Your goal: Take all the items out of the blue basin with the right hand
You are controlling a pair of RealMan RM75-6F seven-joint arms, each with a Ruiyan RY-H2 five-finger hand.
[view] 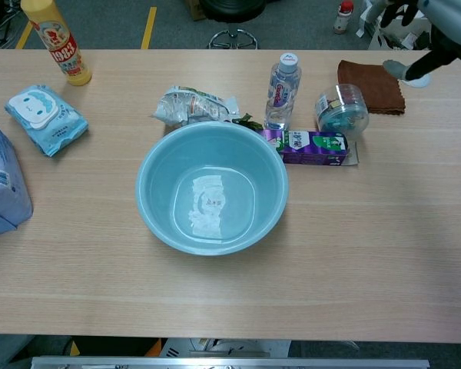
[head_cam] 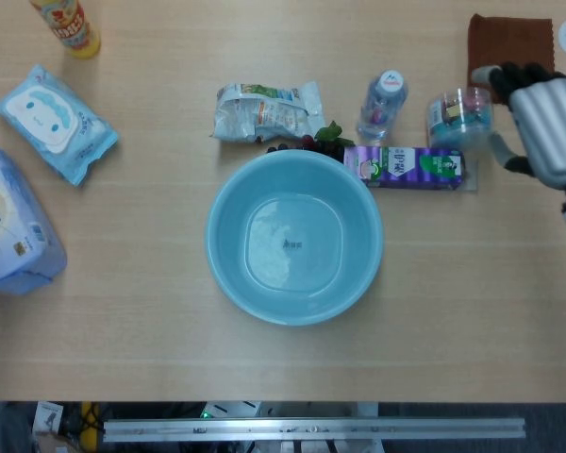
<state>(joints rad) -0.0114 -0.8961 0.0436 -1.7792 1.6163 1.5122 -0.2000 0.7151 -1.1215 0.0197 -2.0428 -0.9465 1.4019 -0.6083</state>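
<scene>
The blue basin (head_cam: 217, 247) (view: 150, 201) stands mid-table with nothing inside it. Just behind its far rim lies a bunch of dark grapes (head_cam: 307, 143) (view: 246, 121), mostly hidden by the rim in the chest view. Beside them lie a crumpled snack bag (head_cam: 264, 110) (view: 194, 105), a water bottle (head_cam: 381, 102) (view: 281, 91), a purple carton (head_cam: 407, 167) (view: 309, 145) and a clear plastic tub (head_cam: 460, 117) (view: 341, 111). My right hand (head_cam: 547, 125) (view: 422, 31) hovers at the far right with its fingers apart, holding nothing. My left hand is out of sight.
A brown cloth (head_cam: 511, 58) (view: 371, 84) lies at the back right. On the left are a wet-wipes pack (head_cam: 55, 122) (view: 44, 118), a larger blue-white pack (head_cam: 11, 226) (view: 1, 184) and a yellow bottle (head_cam: 68, 25) (view: 55, 40).
</scene>
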